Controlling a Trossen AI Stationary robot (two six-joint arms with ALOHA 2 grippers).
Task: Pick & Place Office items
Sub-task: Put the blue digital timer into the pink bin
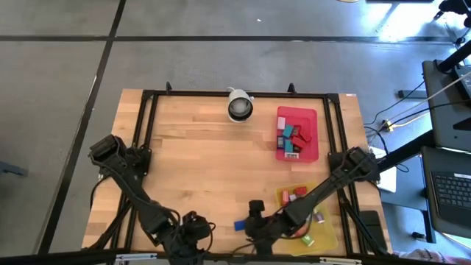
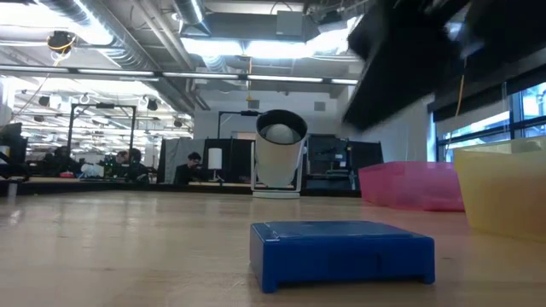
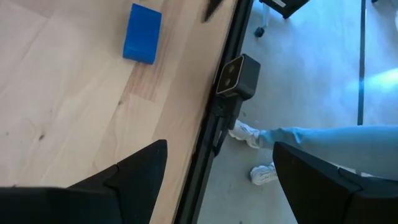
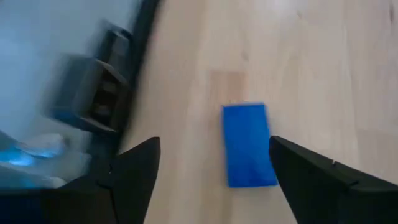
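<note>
- Presently, the right gripper (image 4: 211,177) hangs just above the wooden table (image 1: 199,162) near its front edge, fingers spread wide and holding nothing.
- A blue block (image 4: 249,144) lies flat on the wood between and just ahead of those fingers, touching neither.
- The yellow tray (image 1: 329,234), beside that gripper, holds several office items.
- The red tray (image 1: 312,116), well beyond it, holds more.
- The left gripper (image 3: 217,180) waits at the table's front edge, fingers apart and empty.
</note>
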